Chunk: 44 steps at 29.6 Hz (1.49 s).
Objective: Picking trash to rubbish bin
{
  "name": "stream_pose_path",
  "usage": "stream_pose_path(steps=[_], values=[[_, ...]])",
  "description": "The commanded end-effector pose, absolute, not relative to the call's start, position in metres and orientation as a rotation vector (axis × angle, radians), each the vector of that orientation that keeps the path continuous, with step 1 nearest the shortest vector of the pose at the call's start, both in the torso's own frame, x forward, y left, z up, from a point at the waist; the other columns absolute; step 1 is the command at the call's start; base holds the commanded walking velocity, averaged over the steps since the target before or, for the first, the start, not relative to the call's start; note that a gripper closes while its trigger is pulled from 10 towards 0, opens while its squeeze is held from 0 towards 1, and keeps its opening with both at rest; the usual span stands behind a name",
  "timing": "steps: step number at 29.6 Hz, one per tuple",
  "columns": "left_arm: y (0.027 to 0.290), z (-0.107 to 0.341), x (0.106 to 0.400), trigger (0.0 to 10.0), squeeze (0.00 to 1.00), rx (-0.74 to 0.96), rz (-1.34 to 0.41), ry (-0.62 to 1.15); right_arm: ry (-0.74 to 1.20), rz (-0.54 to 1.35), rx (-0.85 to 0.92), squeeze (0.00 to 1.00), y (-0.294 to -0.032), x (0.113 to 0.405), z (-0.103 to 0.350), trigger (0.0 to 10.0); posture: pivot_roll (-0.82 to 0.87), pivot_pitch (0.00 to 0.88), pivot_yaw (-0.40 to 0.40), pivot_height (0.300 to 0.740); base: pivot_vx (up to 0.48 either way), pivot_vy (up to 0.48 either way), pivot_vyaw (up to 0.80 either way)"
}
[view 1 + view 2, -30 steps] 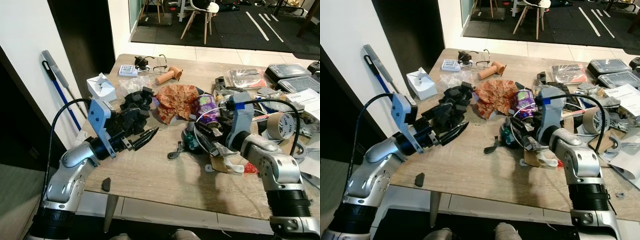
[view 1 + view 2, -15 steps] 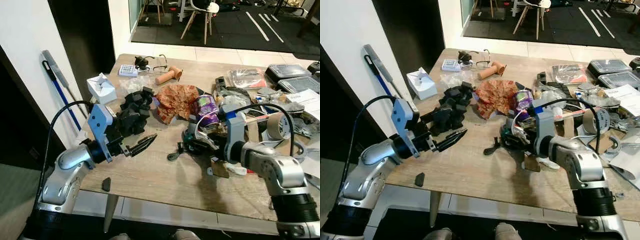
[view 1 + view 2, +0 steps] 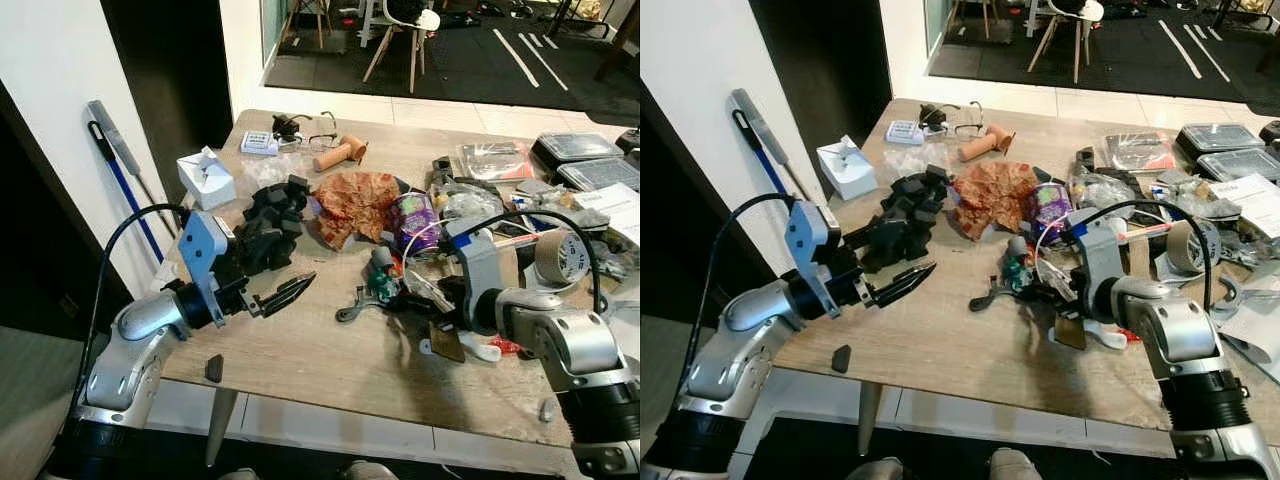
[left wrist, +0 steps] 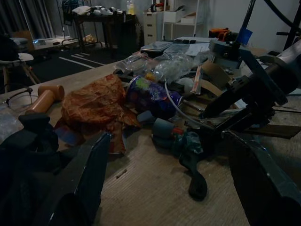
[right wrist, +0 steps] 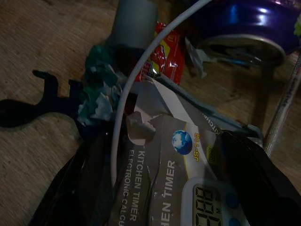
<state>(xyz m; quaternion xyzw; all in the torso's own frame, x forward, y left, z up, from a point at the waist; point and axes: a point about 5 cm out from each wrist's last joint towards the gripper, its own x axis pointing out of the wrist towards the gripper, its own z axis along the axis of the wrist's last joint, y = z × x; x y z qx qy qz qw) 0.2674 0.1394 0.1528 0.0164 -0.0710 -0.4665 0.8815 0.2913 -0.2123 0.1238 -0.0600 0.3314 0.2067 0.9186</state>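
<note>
Landmark: purple printed drink can [image 3: 413, 220] lying mid-table. Just in front of it, torn grey kitchen-timer packaging card [image 5: 188, 169] among a white cable [image 5: 141, 75] and a red wrapper scrap [image 5: 168, 52].

Right gripper [image 3: 1058, 300] now lower and nearer the robot than a second ago, drawn back from the can toward the table's front edge. Fingers apart, straddling the card; not yet clamped. Probable meaning: lining up on this piece of trash.

Left gripper [image 3: 285, 295] far to the can's left, hovering, fingertips wide apart, empty; little changed.

Crumpled brown paper [image 3: 355, 200] beside the can, untouched. No bin seen.
</note>
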Motion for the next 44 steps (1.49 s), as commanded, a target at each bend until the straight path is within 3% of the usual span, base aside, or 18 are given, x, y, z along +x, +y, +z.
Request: stream_pose_path(steps=[1,3,4,5,6,17,33,39,44], values=[[0.142,0.149,0.266,10.0,0.0,0.055,-0.978,-0.127,0.789,0.412,-0.116,0.0,-0.216,0.283,0.106,10.0,-0.06,0.0,-0.023,0.74,0.0,0.0,0.0],[0.142,0.148,0.266,10.0,0.0,0.055,-0.978,-0.127,0.805,0.424,-0.112,0.0,-0.216,0.281,0.103,10.0,-0.05,0.0,-0.024,0.74,0.0,0.0,0.0],[0.142,0.148,0.266,10.0,0.0,0.054,-0.978,-0.127,0.804,0.434,-0.1,0.0,-0.215,0.281,0.103,7.1,-0.05,0.0,-0.024,0.74,0.0,0.0,0.0],[0.142,0.148,0.266,10.0,0.0,0.054,-0.978,-0.127,0.804,0.434,-0.1,0.0,-0.215,0.281,0.103,7.1,-0.05,0.0,-0.024,0.74,0.0,0.0,0.0],[0.142,0.147,0.266,10.0,0.0,0.054,-0.978,-0.126,0.807,0.44,-0.088,0.0,-0.214,0.28,0.102,0.0,-0.05,0.0,-0.024,0.74,0.0,0.0,0.0],[0.142,0.146,0.266,10.0,0.0,0.052,-0.978,-0.127,0.792,0.437,-0.053,0.0,-0.214,0.281,0.099,0.0,-0.05,0.0,-0.024,0.74,0.0,0.0,0.0],[0.141,0.145,0.268,10.0,0.0,0.053,-0.973,-0.13,0.58,0.396,0.053,0.0,-0.218,0.302,0.123,0.0,-0.06,0.0,-0.028,0.74,0.0,0.0,0.0],[0.142,0.144,0.268,10.0,0.0,0.048,-0.959,-0.137,0.333,0.445,0.163,0.0,-0.21,0.313,0.159,0.0,-0.06,0.0,-0.027,0.74,0.0,0.0,0.0],[0.145,0.148,0.271,10.0,0.0,-0.003,-0.923,-0.174,0.304,0.459,0.224,0.0,-0.209,0.313,0.163,0.0,-0.06,0.0,-0.026,0.74,0.0,0.0,0.0]])
